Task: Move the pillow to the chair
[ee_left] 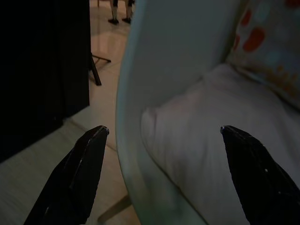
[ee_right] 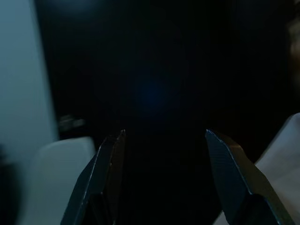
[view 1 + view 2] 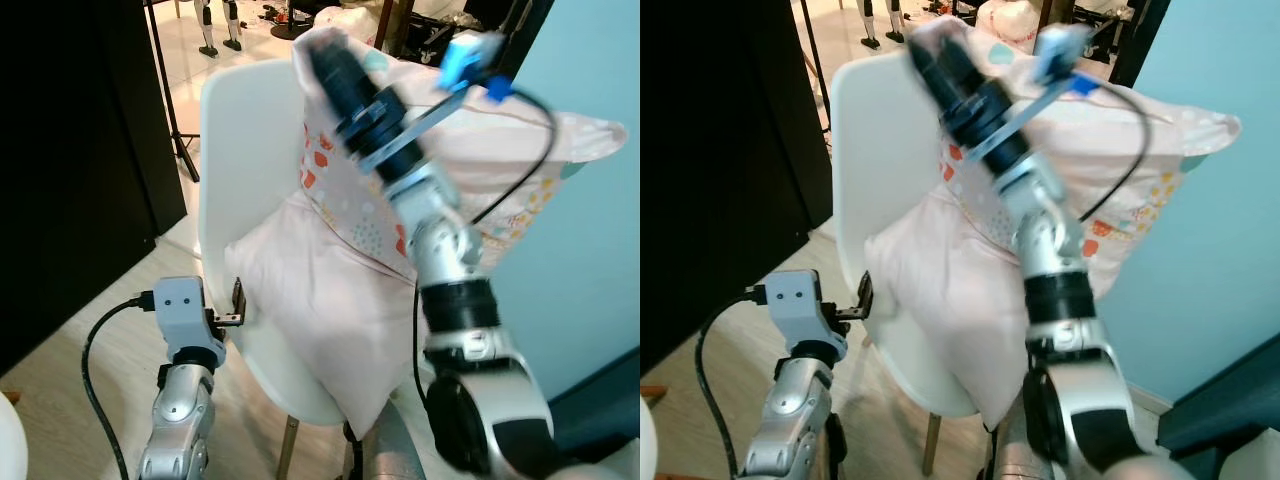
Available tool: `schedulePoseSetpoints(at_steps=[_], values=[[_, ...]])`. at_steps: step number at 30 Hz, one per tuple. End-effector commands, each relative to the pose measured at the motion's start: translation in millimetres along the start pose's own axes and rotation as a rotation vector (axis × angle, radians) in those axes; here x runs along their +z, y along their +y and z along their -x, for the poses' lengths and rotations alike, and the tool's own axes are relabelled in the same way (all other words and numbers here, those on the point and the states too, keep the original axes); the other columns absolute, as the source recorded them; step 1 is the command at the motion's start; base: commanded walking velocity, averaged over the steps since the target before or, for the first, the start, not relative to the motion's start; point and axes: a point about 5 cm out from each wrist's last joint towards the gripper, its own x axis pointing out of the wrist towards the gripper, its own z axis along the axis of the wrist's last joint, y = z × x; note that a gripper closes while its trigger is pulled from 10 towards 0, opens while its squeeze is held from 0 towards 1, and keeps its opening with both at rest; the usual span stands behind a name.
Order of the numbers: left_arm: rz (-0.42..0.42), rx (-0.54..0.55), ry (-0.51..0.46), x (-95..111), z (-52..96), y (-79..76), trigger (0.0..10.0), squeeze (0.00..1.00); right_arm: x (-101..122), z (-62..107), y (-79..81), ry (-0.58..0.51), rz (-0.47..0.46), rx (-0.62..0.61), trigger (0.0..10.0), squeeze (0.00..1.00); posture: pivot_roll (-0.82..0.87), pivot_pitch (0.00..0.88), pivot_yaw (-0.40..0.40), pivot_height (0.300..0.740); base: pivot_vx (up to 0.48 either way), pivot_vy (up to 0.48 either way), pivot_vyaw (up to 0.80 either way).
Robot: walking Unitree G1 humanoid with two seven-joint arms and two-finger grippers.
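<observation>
Leaning on the chair (image 3: 240, 130) seat and back, pillow (image 3: 320, 300) looks already placed, right gripper (image 3: 318, 52) raised above it. Left wrist view: left gripper (image 1: 164, 136) spread wide at chair's front edge, empty. Right wrist view: fingers (image 2: 105, 178) apart, nothing held. Tripod (image 3: 175, 130) stands behind the chair, clear.

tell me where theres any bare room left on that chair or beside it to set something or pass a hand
The white chair has bare backrest on the robot's left of the patterned pillow. The seat is crowded: the plain pink pillow covers it and droops past the front edge. The pale floor between the chair and the black panel is bare, left of where the open left tool points.
</observation>
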Motion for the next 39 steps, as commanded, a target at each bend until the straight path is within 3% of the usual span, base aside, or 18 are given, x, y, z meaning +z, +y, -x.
schedulePoseSetpoints(at_steps=[1,3,6,7,9,11,19,24,25,28,33,36,39], values=[[0.003,-0.001,-0.016,2.5,-0.3,1.2,10.0,0.00,7.3,-5.7,7.5,-0.012,0.009,0.061,10.0,0.55,0.01,0.100,-0.119,0.553,0.000,0.000,0.00],[0.020,0.001,-0.043,8.5,-2.2,2.6,10.0,0.00,5.5,-5.2,9.8,-0.011,-0.010,0.074,10.0,0.55,0.01,0.100,-0.120,0.553,0.000,0.000,0.00],[0.341,0.014,-0.181,37.2,-8.7,11.6,10.0,0.00,0.5,-3.6,6.4,0.013,-0.030,0.050,10.0,0.55,0.01,0.103,-0.123,0.553,0.000,0.000,0.00],[0.341,0.014,-0.181,37.2,-8.7,11.6,10.0,0.00,0.5,-3.6,6.4,0.013,-0.030,0.050,10.0,0.55,0.01,0.103,-0.123,0.553,0.000,0.000,0.00],[0.472,0.011,-0.237,47.2,-9.6,18.3,10.0,0.00,7.1,-3.2,7.2,-0.038,-0.087,0.064,10.0,0.55,0.01,0.101,-0.120,0.553,0.000,0.000,0.00],[0.515,0.020,-0.260,51.3,-10.9,23.8,10.0,0.00,15.4,-1.8,7.8,-0.103,-0.146,0.065,10.0,0.55,0.01,0.105,-0.118,0.553,0.000,0.000,0.00],[0.598,-0.035,-0.265,54.5,-12.6,19.6,10.0,0.00,35.3,-0.7,2.8,-0.244,-0.259,0.044,10.0,0.55,0.01,0.104,-0.112,0.553,0.000,0.000,0.00],[0.634,-0.153,-0.247,54.9,-12.1,0.4,10.0,0.00,46.3,-5.3,2.7,-0.295,-0.297,0.062,10.0,0.55,0.01,0.103,-0.111,0.553,0.000,0.000,0.00],[0.642,-0.208,-0.237,54.8,-12.2,-10.2,10.0,0.00,50.0,-10.3,7.6,-0.299,-0.296,0.101,10.0,0.54,0.01,0.102,-0.114,0.553,0.000,0.000,0.00],[0.648,-0.227,-0.233,54.6,-12.9,-14.8,10.0,0.00,51.2,-12.3,9.6,-0.299,-0.298,0.119,10.0,0.54,0.01,0.101,-0.118,0.553,0.000,0.000,0.00],[0.655,-0.279,-0.243,59.0,-18.2,-27.2,10.0,0.00,45.8,-15.5,16.0,-0.241,-0.281,0.170,10.0,0.54,0.02,0.099,-0.125,0.553,0.000,0.000,0.00],[0.652,-0.312,-0.281,68.7,-23.8,-33.4,10.0,0.00,30.8,-14.6,24.6,-0.152,-0.266,0.215,10.0,0.54,0.02,0.101,-0.129,0.553,0.000,0.000,0.00],[0.559,-0.436,-0.355,90.4,-29.6,-45.0,10.0,0.00,14.6,-9.7,36.8,-0.079,-0.302,0.265,10.0,0.54,0.02,0.103,-0.136,0.553,0.000,0.000,0.00]])
